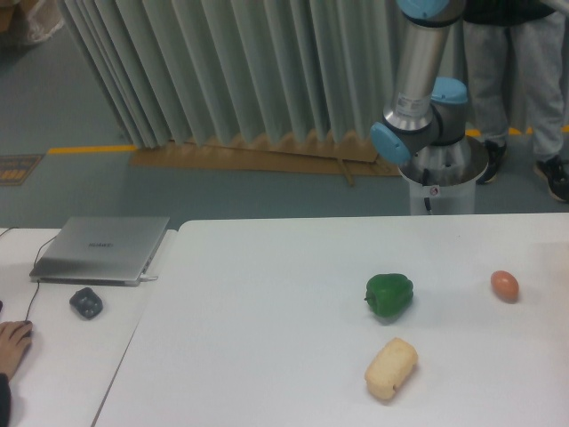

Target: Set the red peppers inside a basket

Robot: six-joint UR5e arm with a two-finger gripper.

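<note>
1. The worktop [267, 302] is smooth, matte white, and made of two slabs with a seam running down the left side.
2. A green pepper [389, 294] sits right of centre, glossy and lobed.
3. Just in front of it lies a pale, rough-skinned bread roll [391, 367], oblong and angled.
4. Well to the right, near the edge, rests a small smooth orange-brown egg [504, 285].
5. On the left slab lies a closed silver laptop [100, 248], with a dark lumpy thing [85, 302] close in front of it.
6. The arm [421, 84], grey metal tube with blue joint caps, rises out of the top of the view.
7. The gripper is out of sight, so I cannot tell its state.
8. No red pepper is visible anywhere, nor a basket.
</note>
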